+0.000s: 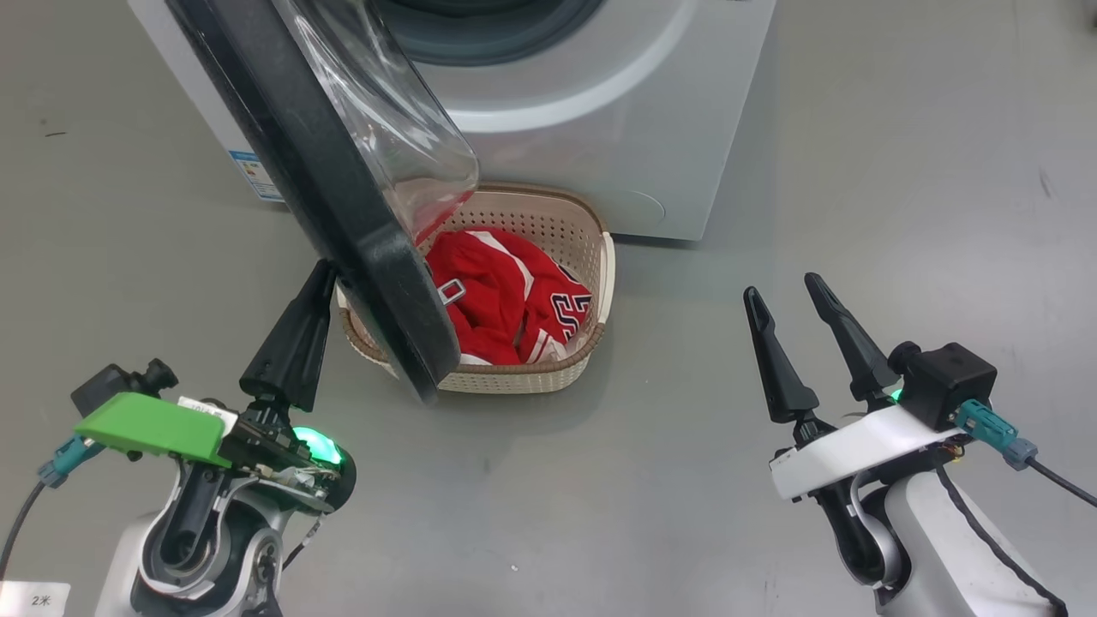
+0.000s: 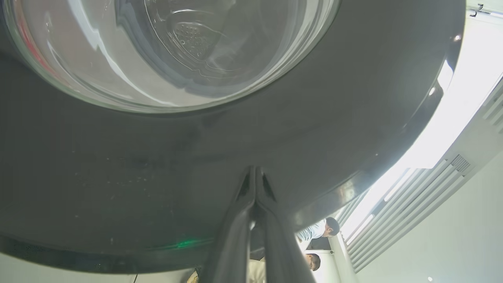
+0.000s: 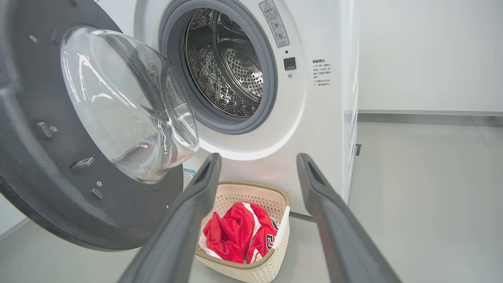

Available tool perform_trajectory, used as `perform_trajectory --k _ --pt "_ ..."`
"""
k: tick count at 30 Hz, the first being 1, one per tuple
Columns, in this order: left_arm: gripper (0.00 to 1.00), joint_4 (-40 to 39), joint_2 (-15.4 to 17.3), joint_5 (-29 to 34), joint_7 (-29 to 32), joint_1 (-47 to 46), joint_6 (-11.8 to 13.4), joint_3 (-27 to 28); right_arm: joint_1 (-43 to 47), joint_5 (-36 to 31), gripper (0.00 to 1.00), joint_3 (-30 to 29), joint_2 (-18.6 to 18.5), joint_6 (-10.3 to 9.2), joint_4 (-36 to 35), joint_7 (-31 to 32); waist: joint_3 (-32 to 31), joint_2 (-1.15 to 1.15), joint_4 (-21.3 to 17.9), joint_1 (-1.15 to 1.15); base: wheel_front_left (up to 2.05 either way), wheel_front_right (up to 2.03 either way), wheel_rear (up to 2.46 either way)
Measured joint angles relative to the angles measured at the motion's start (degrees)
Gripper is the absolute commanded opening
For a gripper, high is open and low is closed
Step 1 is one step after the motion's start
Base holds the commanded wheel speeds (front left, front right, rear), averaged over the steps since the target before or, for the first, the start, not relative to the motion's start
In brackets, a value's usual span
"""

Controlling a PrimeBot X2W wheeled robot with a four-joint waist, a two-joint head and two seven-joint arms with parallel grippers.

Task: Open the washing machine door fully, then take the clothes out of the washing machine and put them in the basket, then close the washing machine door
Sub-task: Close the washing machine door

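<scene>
You're nearly done: the clothes [image 1: 506, 296] are piled in the basket [image 1: 531, 377], on the floor at 6 o'clock under the drum [image 3: 228, 67], which looks empty. Only closing is left. The door [image 1: 300, 171] hangs open at 9 o'clock, black rim around bulging clear glass. Your left gripper [image 1: 319, 283] is pinched together, empty, tips seemingly on the door's outer face. The right gripper [image 1: 782, 289] is spread wide, holding nothing.

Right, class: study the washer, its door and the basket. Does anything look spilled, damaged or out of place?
Nothing stands out. The red clothes lie in the basket, none on the floor; the door hangs open and unbroken, and the visible part of the drum holds nothing.
</scene>
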Motion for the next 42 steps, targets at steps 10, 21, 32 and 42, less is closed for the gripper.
perform_trajectory --k 10,21,32,42 --pt "0.0 -1.18 0.76 -0.44 0.15 -0.99 1.77 1.55 -1.38 0.0 1.0 -0.23 0.45 0.0 -0.18 -0.01 1.71 0.0 -4.35 0.0 0.0 0.0 0.0" --pt "0.0 -2.55 1.42 -0.19 -0.74 -3.44 3.21 3.52 -2.13 0.0 1.0 -0.27 1.65 0.07 -0.18 -0.42 3.76 0.0 -10.36 0.0 0.0 0.0 0.0" --pt "0.0 -2.45 1.74 1.53 -4.02 -6.66 4.27 5.67 -3.19 0.04 1.0 -0.47 2.5 0.09 -0.04 -0.43 6.02 0.0 -16.84 0.0 0.0 0.0 0.0" --pt "0.0 -0.64 1.35 2.33 -7.68 -12.0 5.36 7.03 -3.2 0.41 1.0 -1.11 3.34 0.15 0.2 -0.48 8.2 0.0 -21.77 0.0 0.0 0.0 0.0"
